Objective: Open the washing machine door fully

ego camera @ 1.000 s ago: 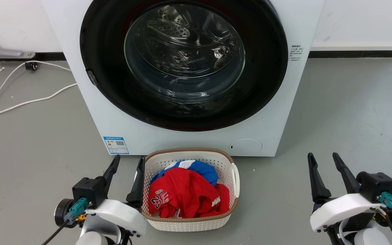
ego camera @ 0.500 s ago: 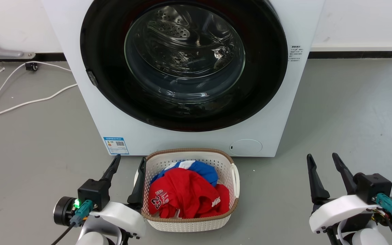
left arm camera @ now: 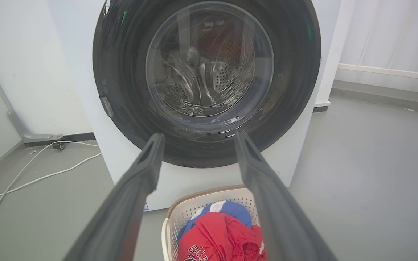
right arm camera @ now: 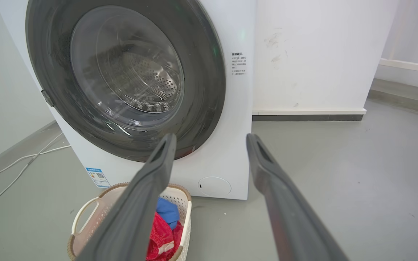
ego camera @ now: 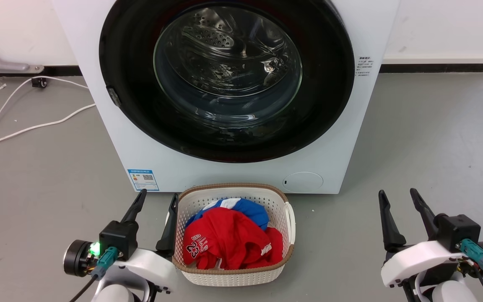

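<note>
Head view: grey floor (ego camera: 434,138), white wall (ego camera: 434,25) behind, loose white cable (ego camera: 27,126) on the floor at left. Washing machine (ego camera: 333,163) stands on the floor. Washing machine door (ego camera: 128,84) sits flush on its front, closed. White basket (ego camera: 290,218) just in front holds a red shirt (ego camera: 224,243) over a blue garment (ego camera: 247,209). Left tool (ego camera: 159,195) released, empty, beside the basket's left rim. Right tool (ego camera: 397,193) released, empty, well apart at right.

Left wrist view: door ahead, basket low between the fingers.

Right wrist view: machine at left, round cap (right arm camera: 214,186) and blue label (right arm camera: 96,176) low on its front.
</note>
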Controlling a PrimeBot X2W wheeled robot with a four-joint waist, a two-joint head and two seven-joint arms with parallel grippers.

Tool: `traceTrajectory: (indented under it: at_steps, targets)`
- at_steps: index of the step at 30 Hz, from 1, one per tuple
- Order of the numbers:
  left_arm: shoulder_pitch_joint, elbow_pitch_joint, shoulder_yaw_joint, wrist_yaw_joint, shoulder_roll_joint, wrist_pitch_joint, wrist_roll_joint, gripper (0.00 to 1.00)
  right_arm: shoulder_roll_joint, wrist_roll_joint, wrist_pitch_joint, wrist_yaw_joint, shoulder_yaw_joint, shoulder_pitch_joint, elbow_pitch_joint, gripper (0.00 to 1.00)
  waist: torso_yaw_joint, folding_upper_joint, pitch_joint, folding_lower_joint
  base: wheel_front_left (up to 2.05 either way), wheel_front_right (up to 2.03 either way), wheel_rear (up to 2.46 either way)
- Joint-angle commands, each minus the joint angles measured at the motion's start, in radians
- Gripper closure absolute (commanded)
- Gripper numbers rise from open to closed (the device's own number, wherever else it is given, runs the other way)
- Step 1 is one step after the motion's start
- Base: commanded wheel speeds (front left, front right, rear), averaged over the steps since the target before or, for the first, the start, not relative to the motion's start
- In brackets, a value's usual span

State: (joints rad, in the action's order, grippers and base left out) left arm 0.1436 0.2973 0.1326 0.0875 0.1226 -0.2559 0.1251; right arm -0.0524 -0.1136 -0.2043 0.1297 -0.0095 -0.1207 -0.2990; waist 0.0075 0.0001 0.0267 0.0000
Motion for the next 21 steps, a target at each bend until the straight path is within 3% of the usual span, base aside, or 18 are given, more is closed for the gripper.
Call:
traceTrajectory:
  at_steps: [1, 21]
  targets:
    - [0.009, 0.004, -0.001, 0.003, 0.001, -0.008, -0.021, 0.0, 0.003, 0.018, -0.01, 0.002, -0.002, -0.013, -0.009, 0.0, 0.0, -0.0001, 0.0, 0.0, 0.0, 0.0, 0.0]
    - [0.008, 0.026, -0.044, 0.021, -0.019, -0.01, -0.021, 0.0, 0.003, 0.009, -0.025, 0.001, -0.018, -0.023, -0.037, 0.0, -0.004, -0.0001, -0.002, 0.0, 0.0, 0.0, 0.0]
